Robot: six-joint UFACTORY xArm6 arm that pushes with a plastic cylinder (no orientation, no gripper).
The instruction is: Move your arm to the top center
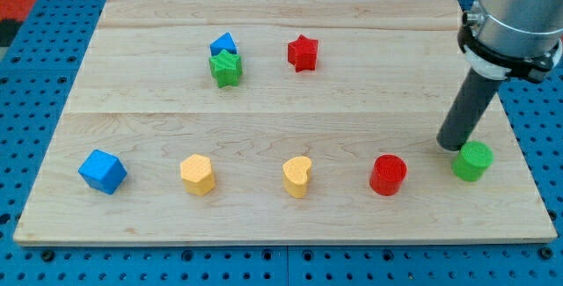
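Note:
My tip (455, 146) rests on the wooden board (281, 110) at the view's right, just above and left of the green cylinder (472, 161), close to it. The red cylinder (388, 174) lies to the tip's lower left. Near the view's top centre sit a red star (303, 53), a green star (226, 69) and a blue block (223, 45) touching the green star from behind. The rod's upper part and grey arm body (515, 13) fill the top right corner.
Along the view's bottom row lie a blue cube (102, 172), a yellow block (198, 175) and a yellow heart (298, 177). The board sits on a blue pegboard (35, 75); its edges are close on the right and bottom.

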